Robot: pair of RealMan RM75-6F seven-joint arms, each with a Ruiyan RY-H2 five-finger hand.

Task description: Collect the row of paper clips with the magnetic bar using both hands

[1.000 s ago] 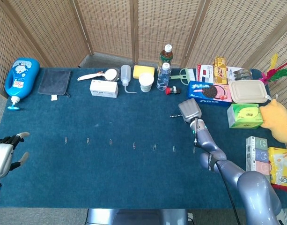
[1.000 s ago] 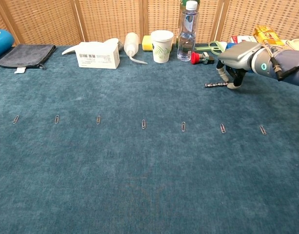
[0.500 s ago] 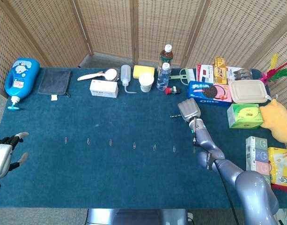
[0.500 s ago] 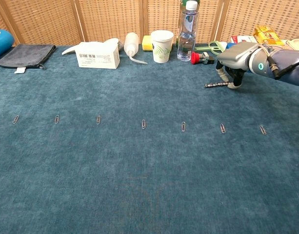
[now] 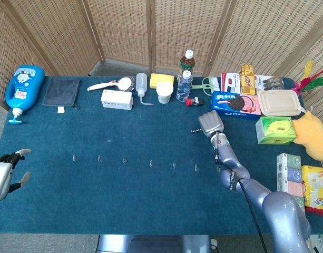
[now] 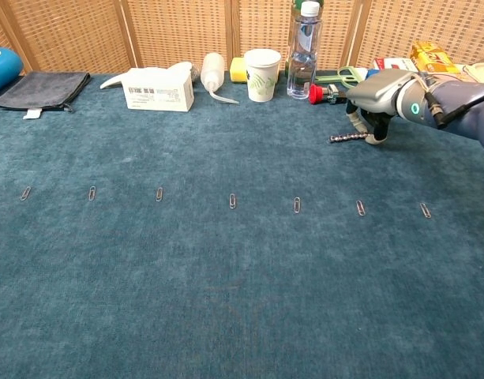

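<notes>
Right robot hand on the bar — clips untouched

Your right robot hand (image 6: 376, 106) has crept left with its fingers curled down onto the bar (image 6: 346, 138), which looks pinched but not lifted off the surface (image 6: 226, 300). The clips (image 6: 232, 200) lie in their row nearer you — none gathered. Your left robot hand (image 5: 3, 174) hangs wide, holding nothing, at the edge.
</notes>
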